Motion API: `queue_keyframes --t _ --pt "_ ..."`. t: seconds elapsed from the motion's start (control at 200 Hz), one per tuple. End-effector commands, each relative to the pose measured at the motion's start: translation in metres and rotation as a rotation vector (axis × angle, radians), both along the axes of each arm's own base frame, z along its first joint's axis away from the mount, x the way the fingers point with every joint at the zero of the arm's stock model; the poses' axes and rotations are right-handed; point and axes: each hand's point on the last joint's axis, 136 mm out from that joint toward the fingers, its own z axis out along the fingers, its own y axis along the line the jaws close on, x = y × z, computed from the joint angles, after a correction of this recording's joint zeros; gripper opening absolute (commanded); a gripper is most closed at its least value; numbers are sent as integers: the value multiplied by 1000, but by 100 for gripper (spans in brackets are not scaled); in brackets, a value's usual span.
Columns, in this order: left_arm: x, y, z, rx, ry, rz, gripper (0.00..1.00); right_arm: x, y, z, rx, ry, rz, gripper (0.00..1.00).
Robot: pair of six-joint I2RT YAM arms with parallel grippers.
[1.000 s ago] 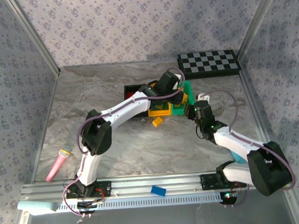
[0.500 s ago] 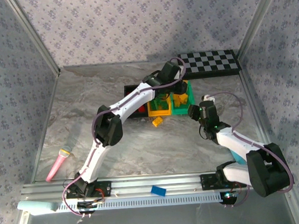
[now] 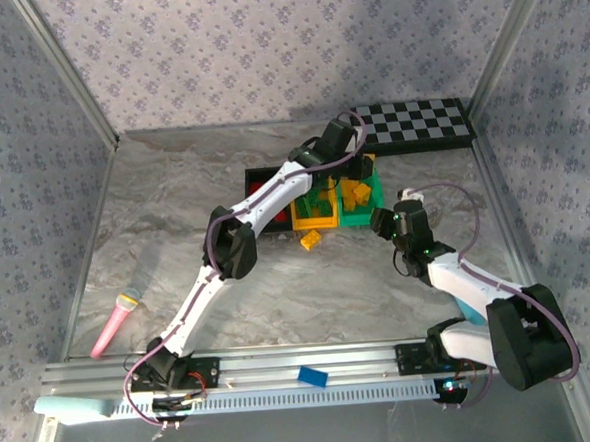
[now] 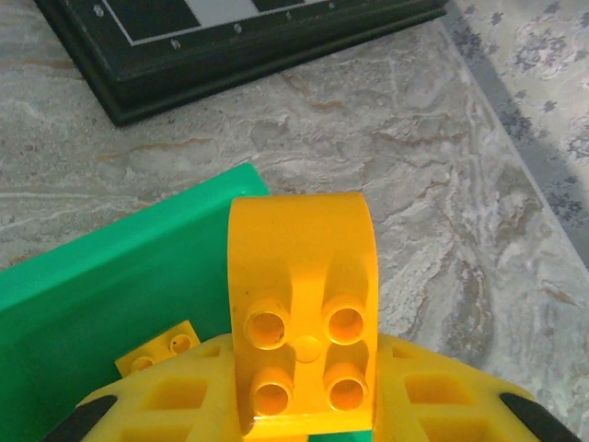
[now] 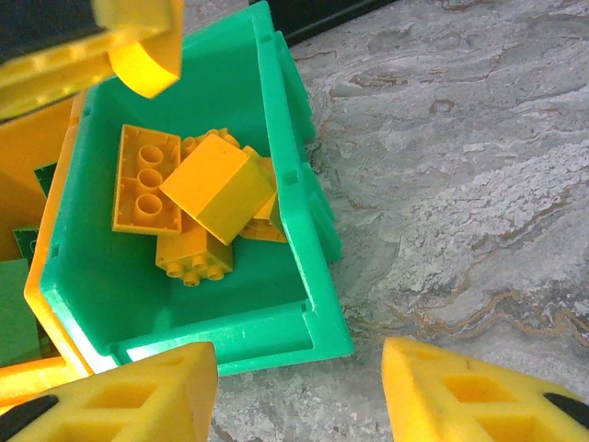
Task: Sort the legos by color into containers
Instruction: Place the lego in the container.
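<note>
We held a yellow arched plastic brick [image 4: 302,276] in our left hand [image 4: 308,405] above a corner of the green plastic bin [image 5: 304,230]. Released there, it might miss. Meanwhile our right hand [image 5: 299,396] gaped, empty.

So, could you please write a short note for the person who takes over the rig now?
Left gripper shut on a yellow arched brick, over the green bin.
Right gripper open, empty, near that bin.
Done: yellow bricks in the green bin, red bricks in the black bin, green bricks in the yellow-orange bin.
Left: release the held brick; fetch the loose yellow brick on the table.
</note>
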Motion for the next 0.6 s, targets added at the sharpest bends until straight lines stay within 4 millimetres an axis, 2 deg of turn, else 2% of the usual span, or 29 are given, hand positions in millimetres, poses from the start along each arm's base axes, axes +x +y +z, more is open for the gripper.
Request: queue_keyframes --t 0.0,0.215,0.595 --pt "10 -8 6 -57 -12 1 29 4 2 3 28 -16 -6 52" --pt "24 3 -14 -28 3 32 30 4 6 4 9 -20 7 52" --pt "14 16 -26 139 -48 21 33 6 14 6 -26 -26 23 52"
